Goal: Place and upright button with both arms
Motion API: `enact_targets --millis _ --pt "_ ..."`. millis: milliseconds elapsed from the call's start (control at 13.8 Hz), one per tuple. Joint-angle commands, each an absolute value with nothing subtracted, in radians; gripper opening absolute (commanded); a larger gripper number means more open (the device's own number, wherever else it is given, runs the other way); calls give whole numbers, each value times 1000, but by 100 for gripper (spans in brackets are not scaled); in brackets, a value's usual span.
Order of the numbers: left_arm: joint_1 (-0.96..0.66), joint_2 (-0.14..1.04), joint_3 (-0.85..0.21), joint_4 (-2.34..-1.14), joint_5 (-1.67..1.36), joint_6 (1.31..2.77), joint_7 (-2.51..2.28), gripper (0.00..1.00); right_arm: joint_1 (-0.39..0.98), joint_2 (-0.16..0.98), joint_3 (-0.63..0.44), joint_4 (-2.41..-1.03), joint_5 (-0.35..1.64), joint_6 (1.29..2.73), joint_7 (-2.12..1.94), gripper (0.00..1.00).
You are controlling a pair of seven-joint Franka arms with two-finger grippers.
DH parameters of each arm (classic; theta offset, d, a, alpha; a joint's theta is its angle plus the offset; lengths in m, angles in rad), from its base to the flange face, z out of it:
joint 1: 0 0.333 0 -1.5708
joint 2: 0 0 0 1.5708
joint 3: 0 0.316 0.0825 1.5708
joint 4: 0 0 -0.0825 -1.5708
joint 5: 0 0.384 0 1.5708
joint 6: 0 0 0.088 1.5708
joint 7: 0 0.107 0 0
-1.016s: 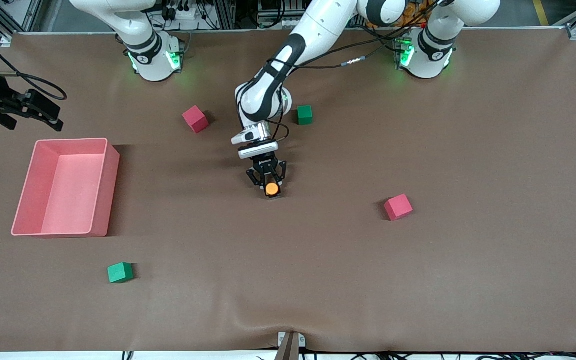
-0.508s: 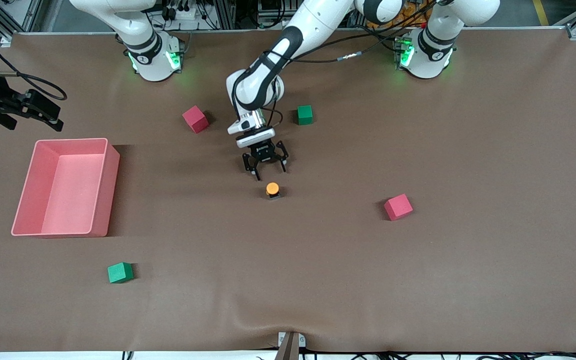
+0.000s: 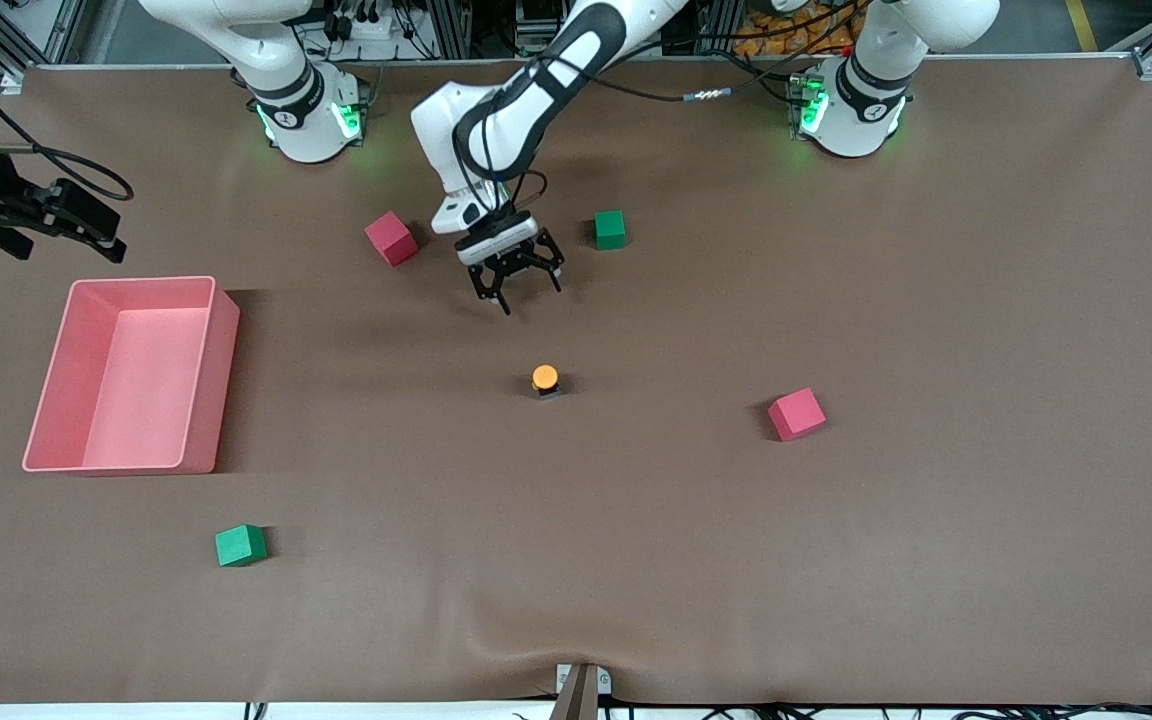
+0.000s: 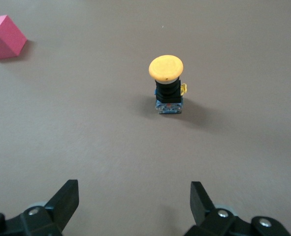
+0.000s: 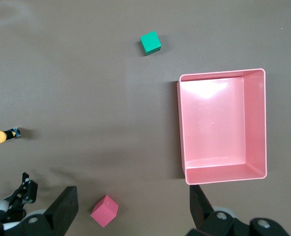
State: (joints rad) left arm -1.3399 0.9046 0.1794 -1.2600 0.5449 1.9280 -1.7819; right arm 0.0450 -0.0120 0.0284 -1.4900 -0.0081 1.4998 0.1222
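Left pincer (image 3: 516, 288) has pulled back, spread wide, from upright button (image 3: 545, 379).

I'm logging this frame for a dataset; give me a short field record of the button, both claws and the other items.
button: upright on the brown table, orange cap up, untouched
left claw: open, empty, over the table between a pink cube and a green cube
right claw: open, empty, waits above the pink bin
other cubes: pink, green
bin contents: nothing in it
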Motion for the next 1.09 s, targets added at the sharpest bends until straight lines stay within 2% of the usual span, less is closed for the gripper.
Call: enact_targets --millis 0,581,1016 --pt "-1295 778 172 -1282 428 1855 -1624 100 25 -3 41 -1471 -11 1486 110 100" --pt "-987 433 170 -1290 184 1666 -1180 100 26 -3 41 -1471 -11 1485 110 100" --pt "-750 296 164 -1284 169 1608 -944 100 25 -3 41 -1471 -11 1485 110 100"
